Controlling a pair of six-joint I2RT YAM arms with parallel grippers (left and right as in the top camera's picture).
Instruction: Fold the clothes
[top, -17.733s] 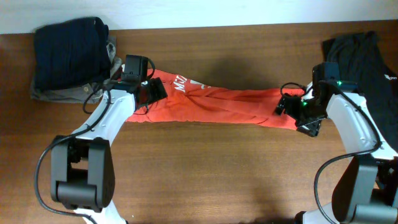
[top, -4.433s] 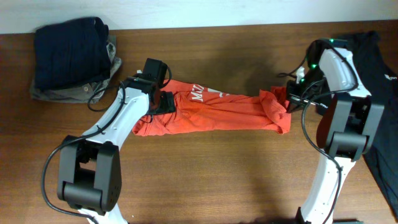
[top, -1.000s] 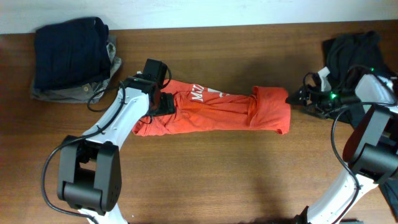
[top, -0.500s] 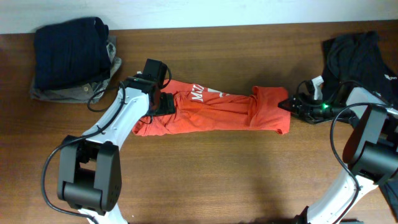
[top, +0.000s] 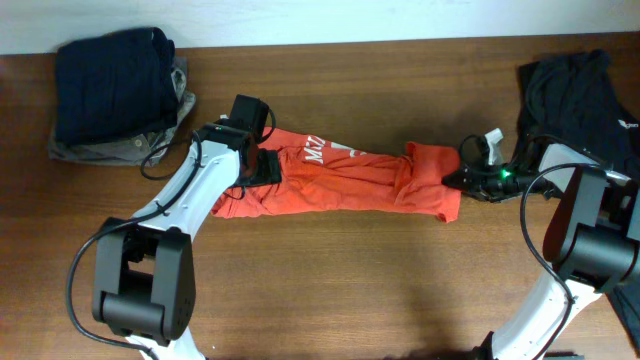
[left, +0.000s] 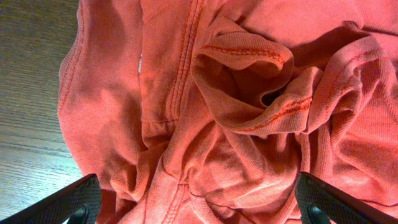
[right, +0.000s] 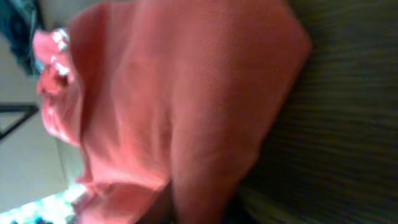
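The clothes (top: 340, 182), an orange-red T-shirt with white lettering, lie in a long strip across the middle of the table, the right end doubled over. My left gripper (top: 262, 166) hovers open over the rumpled left end; in the left wrist view its fingertips (left: 73, 202) stand wide on either side of the bunched cloth (left: 236, 93), holding nothing. My right gripper (top: 455, 178) lies low at the right end, its jaws closed on the edge of the fold. The right wrist view is blurred and filled by red cloth (right: 168, 106), which runs down into the gripper (right: 199, 214).
A folded stack of navy and grey garments (top: 115, 90) sits at the back left corner. A black garment (top: 580, 90) lies at the back right, behind my right arm. Bare wooden table (top: 330, 290) stretches along the front.
My right gripper slid left up to the shirt's right end and closed on its edge; that end has bunched and shifted slightly left. The left arm has shifted slightly and its gripper has opened wider.
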